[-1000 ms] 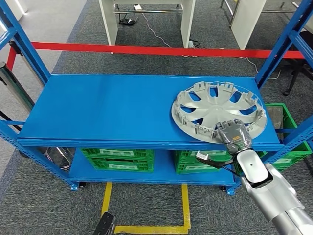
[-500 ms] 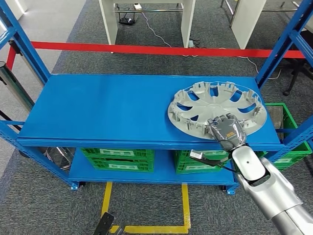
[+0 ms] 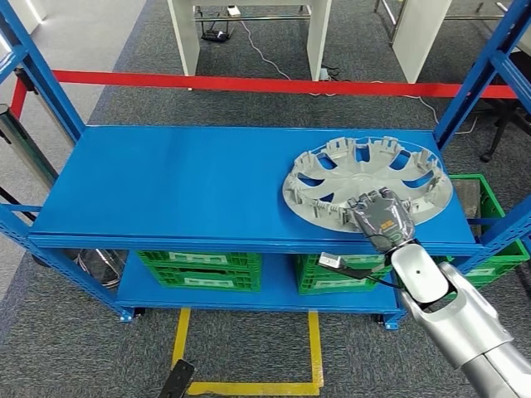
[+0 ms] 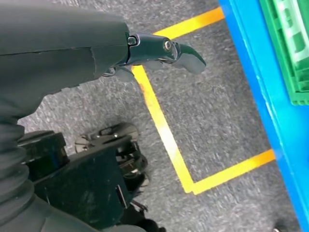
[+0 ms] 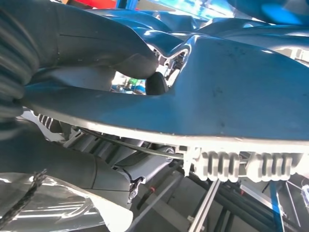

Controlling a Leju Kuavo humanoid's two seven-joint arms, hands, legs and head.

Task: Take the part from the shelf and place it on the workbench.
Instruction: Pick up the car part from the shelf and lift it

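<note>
The part is a silver wheel cover [image 3: 369, 178] lying inner side up at the right end of the blue shelf's upper board [image 3: 187, 182]. My right hand [image 3: 382, 217] grips its near rim, and that edge looks raised a little off the board. Up close in the right wrist view, the wheel cover [image 5: 226, 92] spans the picture, with my right hand [image 5: 91, 43] clamped over its edge. My left hand [image 4: 160, 48] hangs low beside my body over the carpet and holds nothing, with a finger stretched out. Low in the head view, the left hand [image 3: 178, 377] shows by the yellow line.
Green crates [image 3: 200, 269] sit on the lower board, and another green crate [image 3: 494, 224] stands beyond the right end. Blue uprights [image 3: 475, 75] frame both ends of the shelf. A red barrier strip [image 3: 250, 83] runs behind. Yellow floor tape [image 3: 250, 387] marks the carpet in front.
The right hand has drawn the wheel cover a little to the left along the board, and the cover's near edge has tipped up. The left arm stays hanging.
</note>
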